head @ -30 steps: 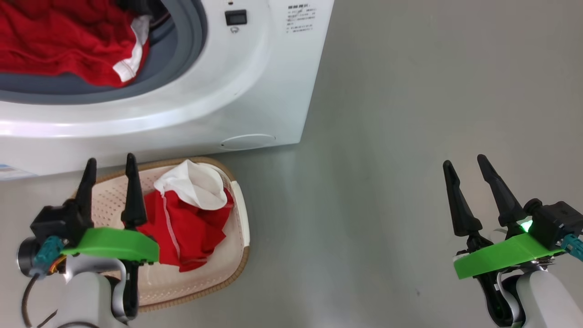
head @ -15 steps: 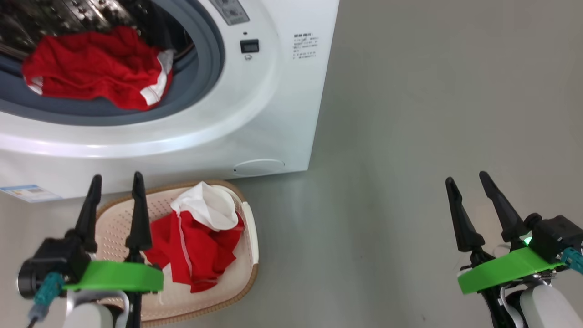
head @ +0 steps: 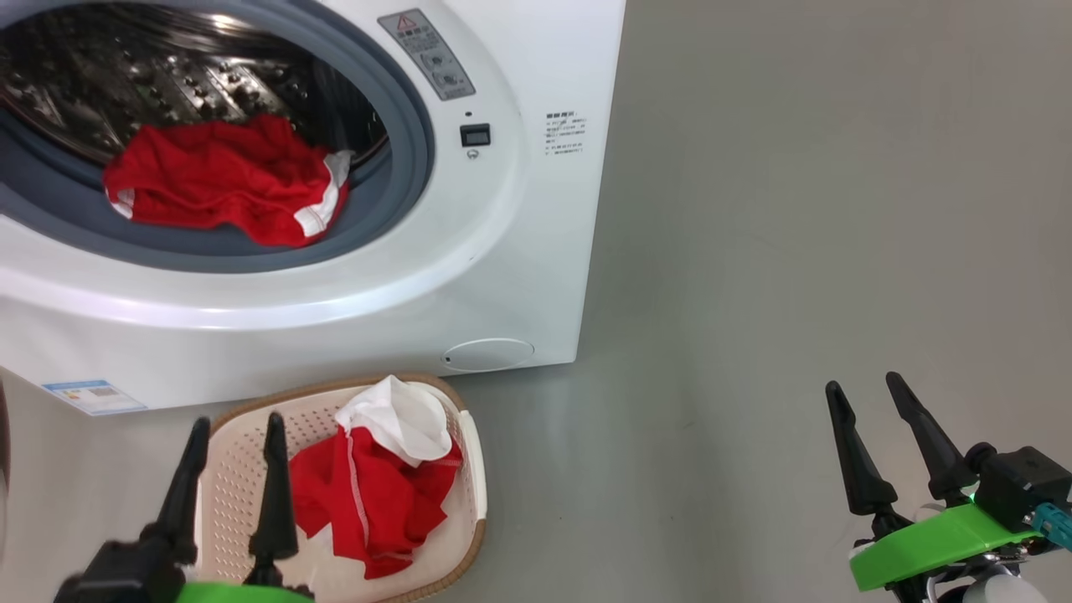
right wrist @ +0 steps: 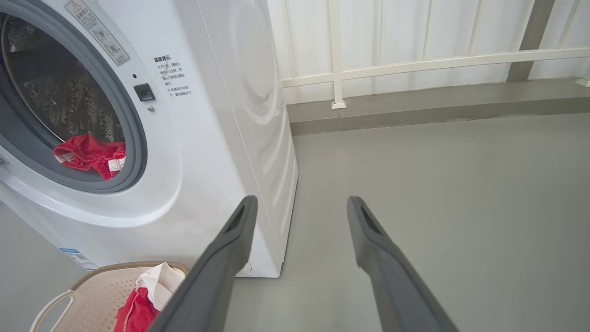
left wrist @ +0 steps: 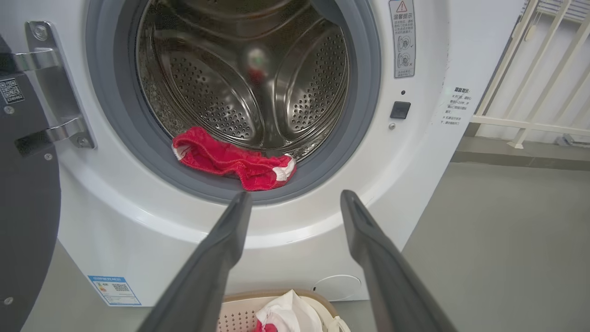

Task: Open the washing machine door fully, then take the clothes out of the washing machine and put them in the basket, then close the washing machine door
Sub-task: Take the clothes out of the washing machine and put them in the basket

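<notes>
The white washing machine [head: 519, 251] stands with its drum uncovered. Its door [left wrist: 23, 207] is swung wide to the left, dark inner side and metal hinge showing. One red garment with white trim [head: 222, 180] lies at the drum's front, on the grey gasket [left wrist: 230, 159]. The cream basket [head: 230, 469] sits on the floor before the machine, with a red garment [head: 368, 502] and a white cloth [head: 402, 419] inside. My left gripper [head: 238, 420] hovers open over the basket's left side, holding nothing. My right gripper [head: 863, 382] is open above bare floor, far right.
Grey floor [head: 796, 251] stretches to the right of the machine. A white railing [right wrist: 415, 60] on a raised grey kerb [right wrist: 415, 106] runs behind. A blue label [head: 94, 395] and a round flap [head: 488, 354] mark the machine's lower front.
The head camera has tilted up, so the whole picture slid down and more of the drum shows. Both grippers sit lower in view, still open. The clothes lie as before.
</notes>
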Controlling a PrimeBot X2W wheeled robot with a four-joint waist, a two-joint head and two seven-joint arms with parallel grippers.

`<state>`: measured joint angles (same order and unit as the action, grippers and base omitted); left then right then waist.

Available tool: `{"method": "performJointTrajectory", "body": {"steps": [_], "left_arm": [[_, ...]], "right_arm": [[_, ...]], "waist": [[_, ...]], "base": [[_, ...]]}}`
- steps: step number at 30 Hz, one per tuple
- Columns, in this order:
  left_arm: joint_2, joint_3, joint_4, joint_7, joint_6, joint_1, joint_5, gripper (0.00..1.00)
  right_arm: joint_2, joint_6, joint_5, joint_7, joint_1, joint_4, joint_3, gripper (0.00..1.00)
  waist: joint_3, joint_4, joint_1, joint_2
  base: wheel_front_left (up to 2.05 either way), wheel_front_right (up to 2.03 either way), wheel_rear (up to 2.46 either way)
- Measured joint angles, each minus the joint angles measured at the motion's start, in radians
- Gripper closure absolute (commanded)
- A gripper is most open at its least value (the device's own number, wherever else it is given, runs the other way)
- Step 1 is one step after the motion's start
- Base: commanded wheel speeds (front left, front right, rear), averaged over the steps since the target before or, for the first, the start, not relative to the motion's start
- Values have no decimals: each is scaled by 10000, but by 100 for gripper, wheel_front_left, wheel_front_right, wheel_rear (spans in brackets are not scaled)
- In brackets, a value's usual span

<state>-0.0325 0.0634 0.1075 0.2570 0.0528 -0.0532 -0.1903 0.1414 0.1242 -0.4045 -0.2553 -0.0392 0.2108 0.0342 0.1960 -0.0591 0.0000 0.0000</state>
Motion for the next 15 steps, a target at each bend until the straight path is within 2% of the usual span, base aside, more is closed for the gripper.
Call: {"method": "performJointTrajectory", "body": {"steps": [3,15], "left_arm": [[-13,-29,-176,0,-169,353,-255,0],[-31,-82,-439,0,-265,596,-313,0]], "right_arm": [[-8,0,0,0,97,-21,-96,0],[-100,0,0,0,222,-35,-182,0]], "waist": [[-105,1,0,0],[-82,25,0,0]], "base": [[0,0,0],[0,0,0]]}}
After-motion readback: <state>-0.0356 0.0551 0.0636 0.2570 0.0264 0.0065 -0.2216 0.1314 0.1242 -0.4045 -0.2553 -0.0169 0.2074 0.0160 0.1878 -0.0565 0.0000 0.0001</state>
